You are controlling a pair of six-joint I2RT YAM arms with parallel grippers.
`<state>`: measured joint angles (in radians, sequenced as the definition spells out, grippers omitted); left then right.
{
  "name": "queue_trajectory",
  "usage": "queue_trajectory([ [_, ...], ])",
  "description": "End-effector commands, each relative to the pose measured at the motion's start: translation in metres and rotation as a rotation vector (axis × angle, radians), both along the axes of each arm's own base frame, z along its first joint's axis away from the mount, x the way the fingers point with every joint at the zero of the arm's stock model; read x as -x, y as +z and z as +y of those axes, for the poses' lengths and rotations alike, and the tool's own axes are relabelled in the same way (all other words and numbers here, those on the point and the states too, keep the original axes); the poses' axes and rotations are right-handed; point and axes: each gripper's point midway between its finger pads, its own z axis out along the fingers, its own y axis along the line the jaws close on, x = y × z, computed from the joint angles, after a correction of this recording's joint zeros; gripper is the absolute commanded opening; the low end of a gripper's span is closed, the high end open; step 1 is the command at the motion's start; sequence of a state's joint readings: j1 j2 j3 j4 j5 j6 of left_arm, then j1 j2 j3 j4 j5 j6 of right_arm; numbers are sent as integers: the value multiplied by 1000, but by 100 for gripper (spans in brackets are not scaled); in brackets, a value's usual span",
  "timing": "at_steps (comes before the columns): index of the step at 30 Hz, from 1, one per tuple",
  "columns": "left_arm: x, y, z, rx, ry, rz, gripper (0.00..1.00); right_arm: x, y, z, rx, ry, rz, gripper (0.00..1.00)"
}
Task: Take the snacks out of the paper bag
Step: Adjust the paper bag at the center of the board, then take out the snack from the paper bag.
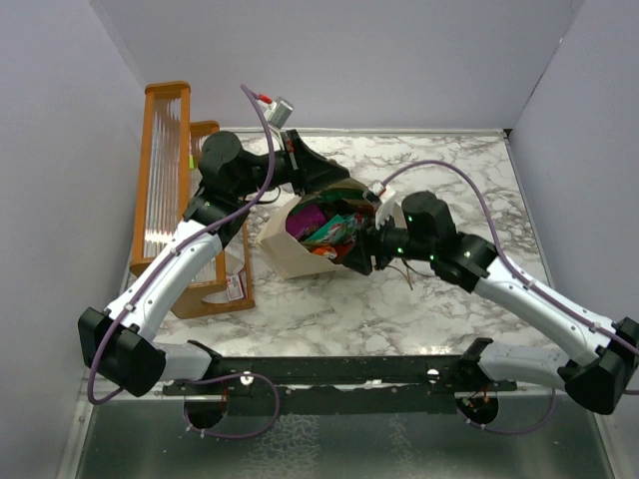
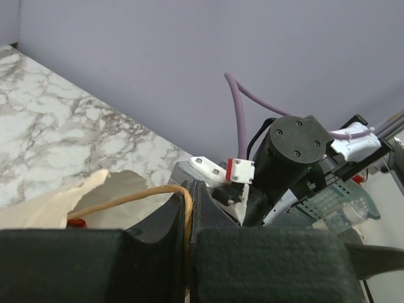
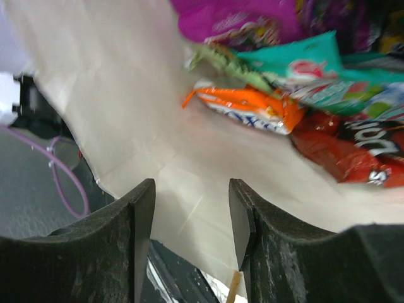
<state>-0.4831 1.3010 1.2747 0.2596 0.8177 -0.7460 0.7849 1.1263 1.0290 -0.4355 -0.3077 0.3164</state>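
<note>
The cream paper bag [image 1: 285,251] lies tipped open in the table's middle, full of snacks [image 1: 329,228]. My left gripper [image 1: 334,178] is shut on the bag's tan loop handle [image 2: 126,197] and holds the far rim up. My right gripper [image 1: 361,251] is open at the bag's near rim. In the right wrist view its fingers [image 3: 142,208] straddle the bag's inner wall [image 3: 126,88], empty. Beyond them lie an orange packet [image 3: 252,107], a red chip bag [image 3: 353,148], a teal packet [image 3: 303,63], a green packet [image 3: 221,60] and a purple pouch [image 3: 240,19].
An orange-framed wooden rack [image 1: 170,170] stands at the left edge, close behind my left arm. Grey walls enclose the marble table [image 1: 469,190] at the back and sides. The bag's other handle [image 1: 404,271] trails beside my right wrist.
</note>
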Motion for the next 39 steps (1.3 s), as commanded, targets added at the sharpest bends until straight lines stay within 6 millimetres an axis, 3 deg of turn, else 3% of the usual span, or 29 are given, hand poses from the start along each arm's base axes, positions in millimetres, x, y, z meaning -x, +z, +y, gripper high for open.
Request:
queue_trajectory([
  [1, 30, 24, 2, 72, -33, -81, 0, 8, 1, 4, -65, 55, -171, 50],
  [5, 37, 13, 0, 86, -38, -18, 0, 5, -11, 7, -11, 99, -207, 49],
  [9, 45, 8, -2, 85, -40, 19, 0, 19, -7, 14, -57, 225, -322, 48],
  [13, 53, 10, -9, 97, -63, 54, 0, 27, -6, 6, -96, 278, -501, 49],
  [18, 57, 6, -16, 64, -66, 108, 0, 1, 8, -17, -17, 166, -788, 52],
  [22, 55, 2, -14, 13, -39, 113, 0, -1, 14, -20, 140, 310, -999, 57],
  [29, 58, -1, -12, -9, -36, 87, 0, -31, 29, -15, 356, 392, -1254, 61],
  [34, 58, 5, -12, 3, -34, 76, 0, -56, 42, -10, 447, 344, -1388, 59],
  [39, 59, 11, -12, 9, -39, 70, 0, -80, 26, -6, 516, 362, -1384, 57],
])
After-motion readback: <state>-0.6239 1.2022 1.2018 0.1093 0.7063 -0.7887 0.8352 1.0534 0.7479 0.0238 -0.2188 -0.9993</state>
